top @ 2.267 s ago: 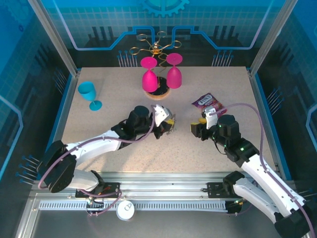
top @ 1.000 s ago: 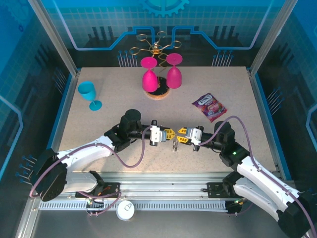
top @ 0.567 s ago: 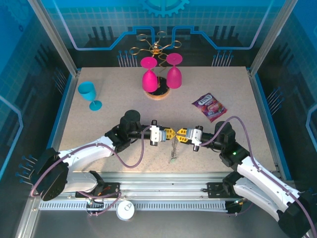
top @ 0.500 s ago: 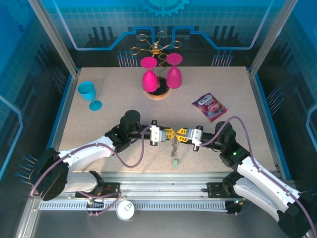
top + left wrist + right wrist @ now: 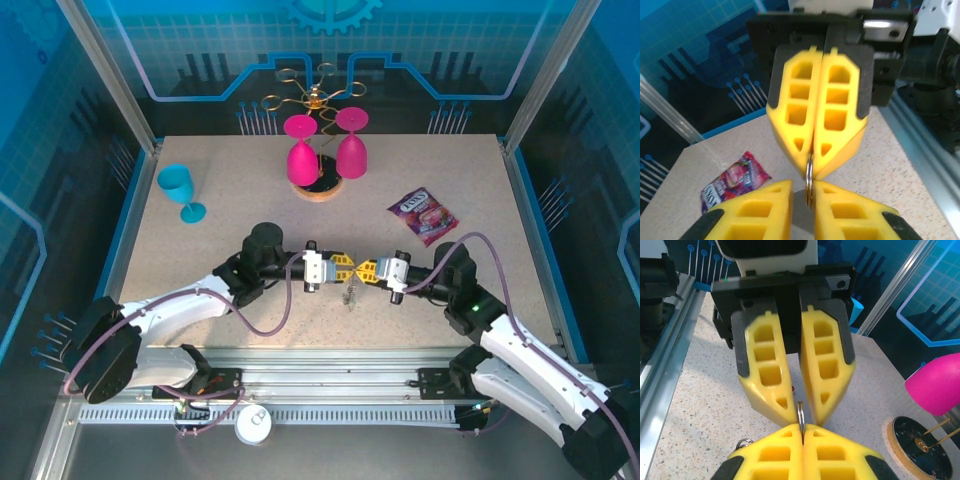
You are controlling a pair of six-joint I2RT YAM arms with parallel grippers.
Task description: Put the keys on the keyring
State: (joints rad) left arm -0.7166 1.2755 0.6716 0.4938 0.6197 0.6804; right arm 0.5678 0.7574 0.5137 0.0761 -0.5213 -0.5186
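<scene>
Shorter now, the keyring (image 5: 350, 292) no longer trails toward the near edge with a pale green tag at its end, as it did half a second back. It bunches just below the meeting tips.

From above, the left tool (image 5: 348, 268) and the right tool (image 5: 364, 270) meet nose to nose over the middle of the counter (image 5: 220, 200), well away from the purple snack packet (image 5: 423, 212). The keyring shows as a small dark-and-silver clump just on the near side of that meeting point. Whether it hangs or rests on the counter I cannot tell, and the keys are too small to pick out. I read the pose as a two-handed hold: one side steadies, the other works.

From the left wrist, the right tool faces the camera with its yellow pads pressed together, and a thin silvery ring (image 5: 809, 182) comes out edge-on between them. The ring runs down into the left tool's own gap, which stands a little wider than the ring, so those pads look slightly apart, not pinching.

From the right wrist, the right tool's pads are closed tight on that ring, holding it upright. Opposite, the left tool's pads flank it with space either side. Another small silvery loop (image 5: 744, 442) peeps out beside the right tool, probably part of the same string. The metal looks thin, bright and slippery, so a firm clamp makes sense.
</scene>
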